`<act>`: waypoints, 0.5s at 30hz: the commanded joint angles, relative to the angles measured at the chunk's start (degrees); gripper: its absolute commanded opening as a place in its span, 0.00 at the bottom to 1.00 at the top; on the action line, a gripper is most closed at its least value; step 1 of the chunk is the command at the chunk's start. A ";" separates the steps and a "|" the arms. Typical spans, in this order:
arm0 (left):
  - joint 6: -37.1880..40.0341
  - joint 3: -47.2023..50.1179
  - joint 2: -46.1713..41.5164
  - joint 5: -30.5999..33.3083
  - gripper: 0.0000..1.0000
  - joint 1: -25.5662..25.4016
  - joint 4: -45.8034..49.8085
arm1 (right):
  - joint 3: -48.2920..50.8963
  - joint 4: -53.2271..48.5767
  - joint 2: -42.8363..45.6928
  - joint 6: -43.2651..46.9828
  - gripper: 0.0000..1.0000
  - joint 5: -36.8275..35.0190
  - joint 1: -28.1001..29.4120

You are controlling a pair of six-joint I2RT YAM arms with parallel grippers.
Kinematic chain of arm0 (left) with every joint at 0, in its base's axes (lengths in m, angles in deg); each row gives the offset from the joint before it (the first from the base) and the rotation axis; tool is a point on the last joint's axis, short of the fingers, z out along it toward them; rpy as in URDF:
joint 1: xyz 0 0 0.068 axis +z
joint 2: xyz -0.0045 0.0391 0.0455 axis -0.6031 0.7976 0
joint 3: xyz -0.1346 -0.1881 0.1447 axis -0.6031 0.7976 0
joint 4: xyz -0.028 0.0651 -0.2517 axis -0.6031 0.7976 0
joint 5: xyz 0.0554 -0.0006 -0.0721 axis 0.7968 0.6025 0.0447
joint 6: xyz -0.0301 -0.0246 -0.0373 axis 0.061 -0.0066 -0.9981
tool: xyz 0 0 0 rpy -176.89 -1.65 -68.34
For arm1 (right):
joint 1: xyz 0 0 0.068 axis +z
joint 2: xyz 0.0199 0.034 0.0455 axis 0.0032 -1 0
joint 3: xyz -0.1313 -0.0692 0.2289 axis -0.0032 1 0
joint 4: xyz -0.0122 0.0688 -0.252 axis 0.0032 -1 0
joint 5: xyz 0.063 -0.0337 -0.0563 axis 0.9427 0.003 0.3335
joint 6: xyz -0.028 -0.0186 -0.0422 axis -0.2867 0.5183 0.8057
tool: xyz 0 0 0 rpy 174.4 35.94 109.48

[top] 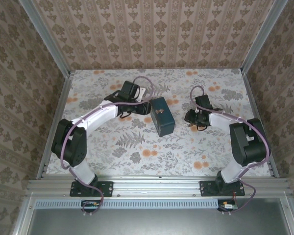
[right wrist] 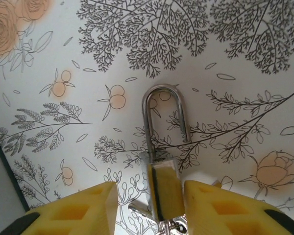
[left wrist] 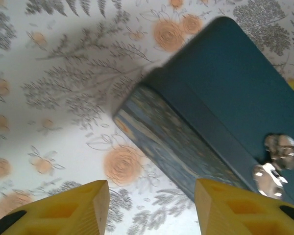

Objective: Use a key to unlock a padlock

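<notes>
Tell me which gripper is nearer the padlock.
Right. The padlock sits between the spread fingers of the right gripper. The left gripper is on the other side of the teal box, away from the padlock.

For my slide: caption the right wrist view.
Right gripper's yellow fingers flank a brass padlock with a silver shackle on floral table cover.
</notes>
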 commanded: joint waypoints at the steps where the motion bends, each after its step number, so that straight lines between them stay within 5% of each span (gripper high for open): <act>1: -8.57 0.86 -1.89 1.86 0.51 -2.32 -1.01 | -3.18 -1.25 4.99 4.24 0.43 1.25 -0.04; 6: -13.60 0.35 -1.51 1.54 0.52 -4.95 -1.91 | -3.16 2.04 8.21 3.92 0.41 12.40 2.36; 15: -18.41 1.47 -1.52 5.26 0.54 -8.30 -2.54 | -2.50 5.42 10.00 0.35 0.44 16.14 7.14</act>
